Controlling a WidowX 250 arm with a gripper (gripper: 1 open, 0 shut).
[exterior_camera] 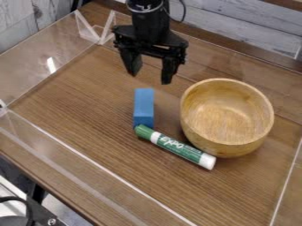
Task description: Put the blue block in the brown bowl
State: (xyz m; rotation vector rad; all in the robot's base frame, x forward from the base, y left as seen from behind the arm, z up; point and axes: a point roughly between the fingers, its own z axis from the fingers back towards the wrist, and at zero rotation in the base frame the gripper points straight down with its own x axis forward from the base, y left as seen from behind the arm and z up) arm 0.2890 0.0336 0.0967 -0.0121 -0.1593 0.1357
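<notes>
- Camera view: a black gripper (pixel 151 69), fingers spread wide with nothing between them, hangs behind the blue block (pixel 144 109), which lies on the table beside the brown bowl (pixel 227 116).
- The step looks like the approach; next, probably, the open fingers come forward and down to straddle the block, avoiding the green-and-white marker (pixel 175 147) in front.

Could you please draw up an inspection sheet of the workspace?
Surface: wooden tabletop, plank-like grain
Job's things: blue block on the tabletop, outside the bowl; brown bowl to its right in the picture, nothing seen inside
Clutter: green-and-white marker, beside the bowl
Gripper: jaws open, nothing held, beyond the block
Cables: black cable at the lower left corner
Surroundings: clear panel at the left edge
</notes>
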